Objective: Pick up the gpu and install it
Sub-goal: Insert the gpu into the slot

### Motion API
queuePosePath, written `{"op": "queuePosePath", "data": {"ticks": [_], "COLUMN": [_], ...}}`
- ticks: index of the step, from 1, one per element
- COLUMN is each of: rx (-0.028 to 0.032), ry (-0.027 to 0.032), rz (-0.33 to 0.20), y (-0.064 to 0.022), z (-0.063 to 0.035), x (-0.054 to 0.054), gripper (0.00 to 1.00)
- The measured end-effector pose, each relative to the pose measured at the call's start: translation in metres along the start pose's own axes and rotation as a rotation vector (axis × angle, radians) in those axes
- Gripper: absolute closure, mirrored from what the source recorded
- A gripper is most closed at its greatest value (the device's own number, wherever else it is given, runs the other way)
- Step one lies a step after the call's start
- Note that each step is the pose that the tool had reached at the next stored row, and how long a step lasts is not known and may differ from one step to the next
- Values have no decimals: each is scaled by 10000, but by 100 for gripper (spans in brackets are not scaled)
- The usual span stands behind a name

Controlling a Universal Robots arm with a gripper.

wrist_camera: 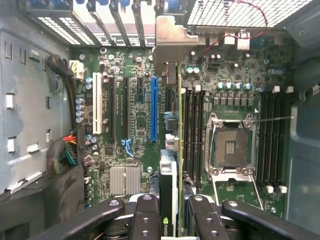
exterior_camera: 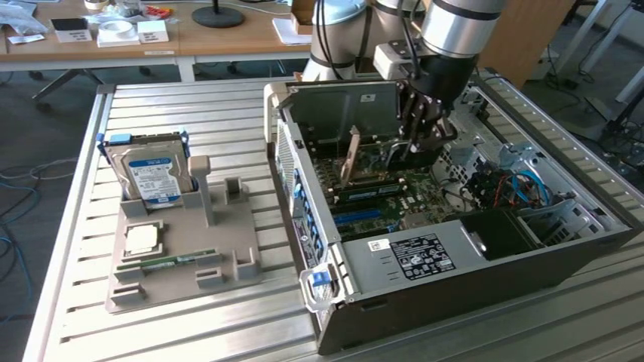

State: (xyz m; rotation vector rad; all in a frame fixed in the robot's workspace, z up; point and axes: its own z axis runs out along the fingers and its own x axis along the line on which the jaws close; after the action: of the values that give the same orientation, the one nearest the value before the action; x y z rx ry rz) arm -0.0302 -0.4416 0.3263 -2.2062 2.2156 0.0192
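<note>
The gpu (wrist_camera: 169, 190) is a thin black card seen edge-on, and its grey-tan metal bracket (wrist_camera: 172, 42) points at the case's rear slot openings. My gripper (wrist_camera: 169, 220) is shut on it, a black finger (wrist_camera: 145, 215) pressing each face. The card hangs over the motherboard, beside the long blue slot (wrist_camera: 154, 107) and the RAM slots. In the exterior view my gripper (exterior_camera: 418, 147) reaches down into the open computer case (exterior_camera: 453, 264), and the gpu (exterior_camera: 352, 154) stands upright there. I cannot tell whether its lower edge touches a slot.
The empty CPU socket (wrist_camera: 231, 147) and a small heat sink (wrist_camera: 125, 180) lie on the board. Cables (exterior_camera: 513, 188) crowd the case's right end in the exterior view. On the exterior view's left, a grey holder (exterior_camera: 186, 271) carries a hard drive (exterior_camera: 151, 170), a CPU (exterior_camera: 141, 240) and a RAM stick (exterior_camera: 166, 262).
</note>
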Motion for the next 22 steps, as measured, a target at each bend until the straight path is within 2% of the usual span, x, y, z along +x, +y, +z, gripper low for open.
{"op": "queuePosePath", "data": {"ticks": [5, 11, 14, 17, 22], "rx": [28, 73, 74, 77, 76], "ry": [-2, -47, -49, -108, -110], "rz": [-1, -1, -4, 0, -2], "y": [35, 66, 69, 74, 78], "z": [43, 75, 84, 96, 105], "x": [3, 17, 20, 27, 60], "gripper": [73, 73, 73, 73, 73]}}
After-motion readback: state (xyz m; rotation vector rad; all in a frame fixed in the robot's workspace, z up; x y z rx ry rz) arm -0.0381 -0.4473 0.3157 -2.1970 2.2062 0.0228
